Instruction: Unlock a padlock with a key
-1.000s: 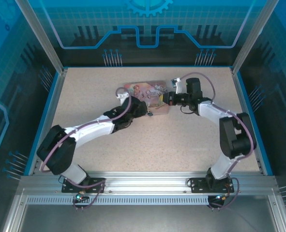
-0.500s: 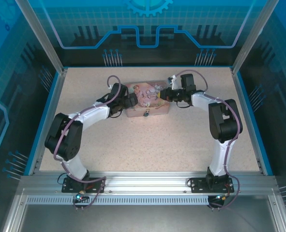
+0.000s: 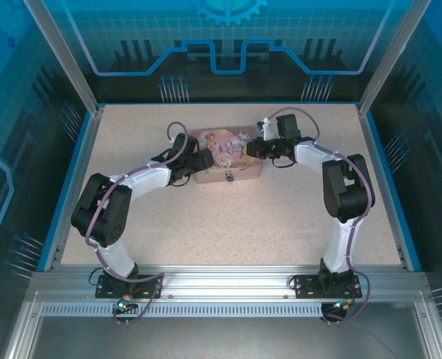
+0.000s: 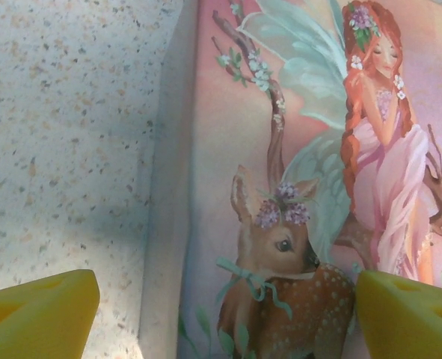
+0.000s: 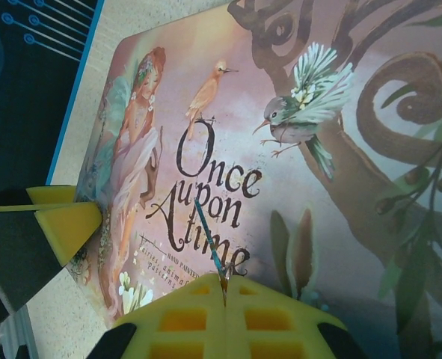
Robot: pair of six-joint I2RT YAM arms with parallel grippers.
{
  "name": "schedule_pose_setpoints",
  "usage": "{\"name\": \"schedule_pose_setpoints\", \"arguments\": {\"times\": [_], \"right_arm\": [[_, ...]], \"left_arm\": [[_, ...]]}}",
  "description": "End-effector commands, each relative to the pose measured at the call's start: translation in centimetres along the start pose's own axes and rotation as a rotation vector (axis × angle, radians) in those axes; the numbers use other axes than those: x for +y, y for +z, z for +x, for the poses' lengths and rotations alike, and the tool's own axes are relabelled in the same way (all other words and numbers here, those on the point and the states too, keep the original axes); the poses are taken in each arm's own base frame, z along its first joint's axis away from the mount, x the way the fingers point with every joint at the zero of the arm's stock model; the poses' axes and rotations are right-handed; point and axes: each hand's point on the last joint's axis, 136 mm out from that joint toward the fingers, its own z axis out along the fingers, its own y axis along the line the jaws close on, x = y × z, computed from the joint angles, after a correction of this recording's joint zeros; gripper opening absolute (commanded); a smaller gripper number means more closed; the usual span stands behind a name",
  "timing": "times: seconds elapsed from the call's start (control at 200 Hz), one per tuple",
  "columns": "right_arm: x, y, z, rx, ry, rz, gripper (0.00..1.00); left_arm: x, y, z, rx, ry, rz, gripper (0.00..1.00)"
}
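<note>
**Key pinched on the right, left jaws wide at the tin's edge**

Your right gripper (image 5: 224,288) had its yellow pads pressed fully together. The key (image 5: 209,239) was nipped between them, a thin sliver seen edge-on. It stuck out over the words "Once upon a time" on the lid of the pink tin (image 3: 239,166).

Your left gripper (image 4: 228,299) stood wide open and held nothing. One finger (image 4: 37,314) hung over the speckled table (image 4: 56,112), and the other was over the lid by the painted fawn. The tin's left edge ran between the two fingers. You could not tell from the wrist view whether either finger touched the tin.

From above, the padlock (image 3: 229,177) sat against the tin's near wall, about midway along it. It was apart from both grippers and too small to show how its shackle stood.
</note>
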Motion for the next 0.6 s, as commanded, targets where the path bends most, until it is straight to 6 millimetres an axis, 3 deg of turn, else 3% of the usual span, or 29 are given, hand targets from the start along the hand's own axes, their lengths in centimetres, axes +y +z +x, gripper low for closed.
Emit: {"name": "schedule_pose_setpoints", "arguments": {"times": [0.0, 0.36, 0.455, 0.595], "right_arm": [[-1.1, 0.7, 5.6, 0.144, 0.077, 0.066, 0.0], [1.6, 0.0, 10.1, 0.175, 0.064, 0.071, 0.0], [1.9, -0.1, 10.1, 0.17, 0.049, 0.069, 0.0], [2.8, -0.3, 8.1, 0.131, -0.01, 0.065, 0.0]], "left_arm": [[2.8, -0.9, 4.6, 0.118, 0.023, -0.09, 0.88], [5.0, -5.1, 9.7, 0.162, -0.023, -0.101, 0.88], [4.9, -6.2, 9.3, 0.147, -0.023, -0.086, 0.89], [3.4, -8.4, 6.5, 0.074, 0.02, -0.065, 0.93]]}}
